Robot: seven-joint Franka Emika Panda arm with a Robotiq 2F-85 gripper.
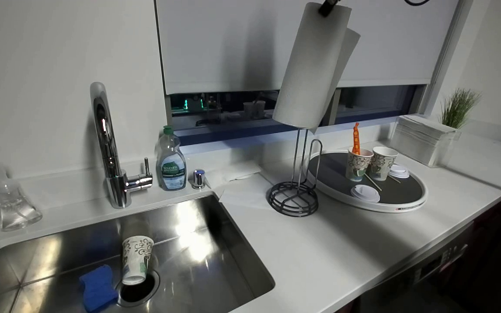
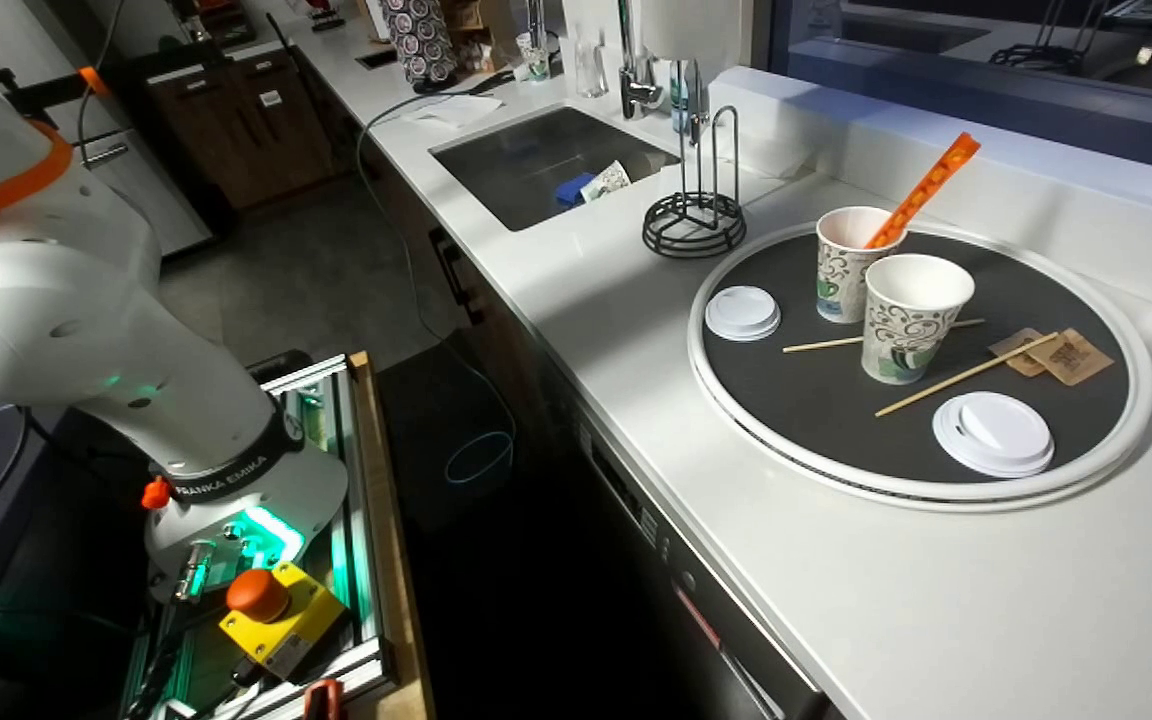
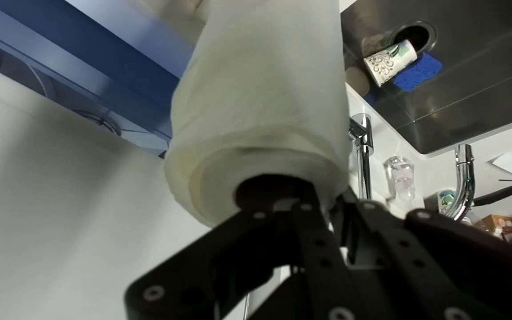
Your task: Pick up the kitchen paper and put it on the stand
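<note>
The kitchen paper (image 1: pixel 311 69) is a tall white roll held in the air, tilted, with a loose sheet hanging at its side. Its lower end also shows at the top of an exterior view (image 2: pixel 691 28). My gripper (image 1: pixel 328 8) is shut on the roll's upper rim. In the wrist view, one finger of the gripper (image 3: pixel 325 198) is in the core of the roll (image 3: pixel 260 98) and one is outside. The dark wire stand (image 1: pixel 296 195) is upright on the counter below the roll, also in an exterior view (image 2: pixel 694 228). The roll hides its rod's top; I cannot tell whether the rod is inside the core.
A round tray (image 1: pixel 420 195) with cups (image 1: pixel 358 167) and lids is beside the stand. The sink (image 1: pixel 233 261), faucet (image 1: pixel 111 152) and soap bottle (image 1: pixel 172 165) are on the stand's other side. The window wall is behind. A napkin box (image 1: pixel 424 139) stands beyond the tray.
</note>
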